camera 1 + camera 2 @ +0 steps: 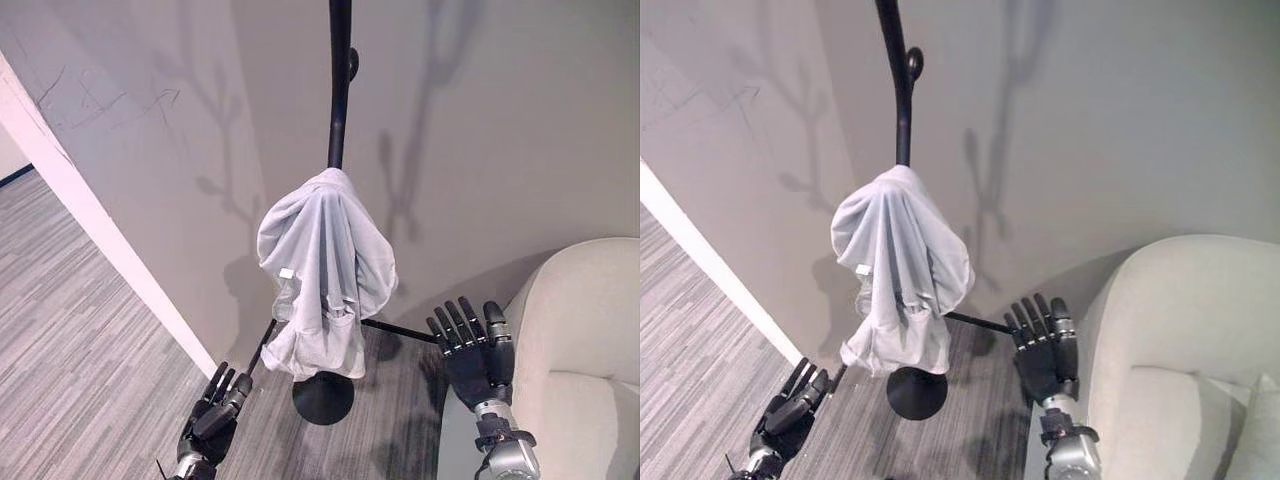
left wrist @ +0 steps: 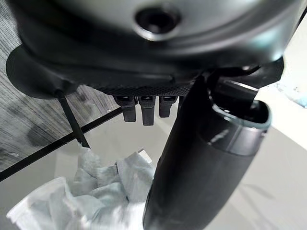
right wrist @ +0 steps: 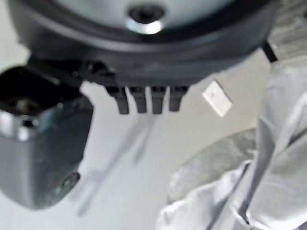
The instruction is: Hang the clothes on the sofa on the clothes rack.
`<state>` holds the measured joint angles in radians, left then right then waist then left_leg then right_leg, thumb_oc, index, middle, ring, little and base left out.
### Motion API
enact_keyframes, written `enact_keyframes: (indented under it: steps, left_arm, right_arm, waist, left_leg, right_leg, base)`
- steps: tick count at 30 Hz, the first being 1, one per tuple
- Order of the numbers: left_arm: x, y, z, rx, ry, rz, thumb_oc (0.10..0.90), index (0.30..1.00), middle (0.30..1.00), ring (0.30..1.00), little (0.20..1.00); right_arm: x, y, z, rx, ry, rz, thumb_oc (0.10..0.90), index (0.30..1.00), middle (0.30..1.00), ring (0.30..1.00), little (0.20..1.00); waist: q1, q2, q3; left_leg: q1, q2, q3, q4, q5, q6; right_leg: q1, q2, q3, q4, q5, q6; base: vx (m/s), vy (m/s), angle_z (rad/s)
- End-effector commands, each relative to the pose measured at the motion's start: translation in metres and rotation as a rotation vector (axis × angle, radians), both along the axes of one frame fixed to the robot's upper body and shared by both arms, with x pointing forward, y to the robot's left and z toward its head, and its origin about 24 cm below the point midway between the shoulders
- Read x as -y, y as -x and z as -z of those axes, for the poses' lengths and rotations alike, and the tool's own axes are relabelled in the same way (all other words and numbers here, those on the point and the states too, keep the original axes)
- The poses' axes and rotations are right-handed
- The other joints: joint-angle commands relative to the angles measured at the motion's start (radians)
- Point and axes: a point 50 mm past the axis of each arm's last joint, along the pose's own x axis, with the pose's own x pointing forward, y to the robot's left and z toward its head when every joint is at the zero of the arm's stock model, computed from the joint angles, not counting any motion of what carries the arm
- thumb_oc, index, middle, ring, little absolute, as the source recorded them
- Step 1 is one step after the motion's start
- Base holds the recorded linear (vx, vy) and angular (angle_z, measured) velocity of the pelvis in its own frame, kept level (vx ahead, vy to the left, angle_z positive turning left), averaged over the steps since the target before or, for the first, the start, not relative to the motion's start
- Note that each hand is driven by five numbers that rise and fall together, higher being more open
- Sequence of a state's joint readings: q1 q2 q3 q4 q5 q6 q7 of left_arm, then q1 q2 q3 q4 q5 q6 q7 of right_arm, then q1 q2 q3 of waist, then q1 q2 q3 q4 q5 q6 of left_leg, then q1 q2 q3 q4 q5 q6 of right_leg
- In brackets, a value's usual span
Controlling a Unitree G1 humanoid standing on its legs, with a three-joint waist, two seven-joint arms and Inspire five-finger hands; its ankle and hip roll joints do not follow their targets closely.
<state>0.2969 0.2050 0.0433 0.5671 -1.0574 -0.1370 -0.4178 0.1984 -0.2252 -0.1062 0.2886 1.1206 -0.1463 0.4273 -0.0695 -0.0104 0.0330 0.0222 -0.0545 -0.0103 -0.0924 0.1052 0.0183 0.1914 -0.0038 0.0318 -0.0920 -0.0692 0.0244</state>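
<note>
Right hand: it is hanging low at the near right with its fingers straight and spread and its palm bare, grasping nothing. It is sitting just left of the cream sofa, whose rounded arm and seat cushion are occupying the near right corner, and right of the rack's lower crossbar.

Left hand: it is hanging at the near left, low beside the rack's base, with its fingers loosely extended and apart, clear of any object. In the left wrist view its thumb is standing straight beside the row of fingertips, with the cloth showing past them, not touched.

Pale grey garment: it is draping from a peg on the black clothes rack, gathered at the top against the pole and falling in loose folds toward the round base. Both hands are staying apart from it.

Surroundings: the rack is standing against a plain grey wall, which is carrying the rack's shadows; grey striped carpet is covering the floor to the left.
</note>
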Motion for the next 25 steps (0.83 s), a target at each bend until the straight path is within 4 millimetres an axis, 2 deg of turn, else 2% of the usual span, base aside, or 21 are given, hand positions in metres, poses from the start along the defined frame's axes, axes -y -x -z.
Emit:
enact_keyframes:
  steps: [1,4,5,6,7,8,9,11,12,13,14,17,25]
  left_arm:
    - [-0.018,-0.042,-0.035,0.222,-0.095,0.009,0.8,0.9,0.9,0.9,0.9]
    - [-0.018,-0.042,-0.035,0.222,-0.095,0.009,0.8,0.9,0.9,0.9,0.9]
    - [-0.018,-0.035,-0.027,0.175,-0.078,-0.038,0.8,0.9,0.9,0.9,0.9]
    - [-0.013,-0.008,0.006,-0.029,-0.033,-0.147,0.8,0.9,0.9,0.9,0.9]
    - [-0.01,-0.001,0.015,-0.082,-0.025,-0.135,0.8,0.9,0.9,0.9,0.9]
    - [-0.01,-0.001,0.015,-0.081,-0.024,-0.135,0.8,0.9,0.9,0.9,0.9]
    - [-0.001,0.01,0.028,-0.15,0.022,-0.113,0.8,0.9,0.9,0.9,0.9]
    - [-0.001,0.009,0.028,-0.149,0.023,-0.113,0.8,0.9,0.9,0.9,0.9]
    - [0.0,0.014,0.032,-0.18,0.029,-0.106,0.8,0.9,0.9,0.9,0.9]
    - [0.013,0.094,0.074,-0.792,-0.119,0.034,0.8,0.9,0.9,0.9,0.9]
    - [0.014,0.092,0.074,-0.787,-0.118,0.035,0.8,0.9,0.9,0.9,0.9]
    - [0.009,0.094,0.074,-0.835,-0.167,0.071,0.8,0.9,0.9,0.9,0.9]
    - [0.009,0.09,0.075,-0.858,-0.213,0.106,0.8,0.9,0.9,0.9,0.9]
  right_arm:
    - [0.014,-0.023,-0.048,0.258,0.061,0.034,0.8,0.9,0.9,0.9,0.9]
    - [0.014,-0.023,-0.048,0.258,0.061,0.034,0.8,0.9,0.9,0.9,0.9]
    - [0.012,-0.021,-0.041,0.239,0.007,0.073,0.8,0.9,0.9,0.9,0.9]
    - [0.011,0.002,0.018,-0.013,-0.197,0.25,0.8,0.9,0.9,0.9,0.9]
    - [0.012,0.01,0.034,-0.096,-0.226,0.286,0.8,0.9,0.9,0.9,0.9]
    - [0.012,0.01,0.034,-0.096,-0.226,0.286,0.8,0.9,0.9,0.9,0.9]
    - [0.008,0.03,0.064,-0.274,-0.245,0.284,0.8,0.9,0.9,0.9,0.9]
    - [0.009,0.029,0.064,-0.273,-0.245,0.284,0.8,0.9,0.9,0.9,0.9]
    - [0.008,0.034,0.07,-0.318,-0.243,0.282,0.8,0.9,0.9,0.9,0.9]
    - [-0.016,0.159,0.148,-1.257,-0.295,0.328,0.8,0.9,0.9,0.9,0.9]
    - [-0.015,0.157,0.147,-1.251,-0.294,0.327,0.8,0.9,0.9,0.9,0.9]
    - [-0.017,0.169,0.148,-1.351,-0.225,0.269,0.8,0.9,0.9,0.9,0.9]
    - [-0.008,0.162,0.146,-1.343,-0.154,0.277,0.8,0.9,0.9,0.9,0.9]
  waist:
    - [0.019,-0.023,-0.052]
    - [0.019,-0.023,-0.052]
    - [0.019,-0.023,-0.051]
    - [0.015,-0.021,-0.044]
    - [0.014,-0.02,-0.047]
    - [0.013,-0.02,-0.046]
    - [0.014,-0.022,-0.046]
    - [0.014,-0.022,-0.045]
    - [0.014,-0.023,-0.046]
    - [0.021,-0.017,-0.056]
    - [0.021,-0.015,-0.054]
    - [0.024,-0.013,-0.062]
    - [0.017,-0.012,-0.067]
  left_leg:
    - [0.039,0.026,0.036,0.005,-0.123,-0.027]
    - [0.039,0.026,0.036,0.005,-0.123,-0.027]
    - [0.04,0.026,0.036,0.005,-0.123,-0.027]
    - [0.044,0.024,0.033,0.005,-0.117,-0.028]
    - [0.048,0.023,0.03,0.005,-0.125,-0.029]
    - [0.049,0.022,0.03,0.005,-0.125,-0.029]
    - [0.049,0.022,0.026,0.005,-0.123,-0.032]
    - [0.049,0.022,0.026,0.005,-0.123,-0.032]
    - [0.049,0.022,0.025,0.005,-0.122,-0.032]
    - [0.067,0.022,0.019,0.005,-0.128,-0.029]
    - [0.061,0.022,0.019,0.005,-0.122,-0.03]
    - [0.059,0.023,0.015,0.005,-0.119,-0.03]
    - [0.055,0.022,0.009,0.005,-0.119,-0.032]
  right_leg:
    - [-0.069,-0.012,-0.013,0.011,0.035,0.051]
    - [-0.069,-0.012,-0.013,0.011,0.035,0.051]
    - [-0.069,-0.011,-0.013,0.01,0.035,0.05]
    - [-0.068,-0.009,-0.017,0.015,0.038,0.047]
    - [-0.064,-0.009,-0.019,0.014,0.032,0.046]
    - [-0.064,-0.009,-0.019,0.014,0.032,0.046]
    - [-0.062,-0.008,-0.023,0.016,0.031,0.044]
    - [-0.061,-0.008,-0.024,0.016,0.031,0.044]
    - [-0.062,-0.009,-0.024,0.017,0.032,0.044]
    - [-0.047,-0.005,-0.032,0.023,0.019,0.031]
    - [-0.053,-0.005,-0.032,0.023,0.025,0.031]
    - [-0.053,-0.005,-0.038,0.021,0.025,0.03]
    - [-0.052,-0.007,-0.041,0.018,0.027,0.03]
  base:
    - [0.0,0.0,0.0]
    - [0.0,0.0,0.0]
    - [-0.04,0.02,0.01]
    - [-0.01,0.03,0.01]
    - [0.0,0.0,0.0]
    - [0.0,0.0,0.0]
    - [-0.01,-0.002,0.14]
    - [-0.01,-0.001,0.24]
    - [0.04,0.011,0.14]
    - [0.02,0.011,0.07]
    - [0.04,0.012,-0.11]
    - [0.01,0.003,0.0]
    - [0.0,0.001,0.03]
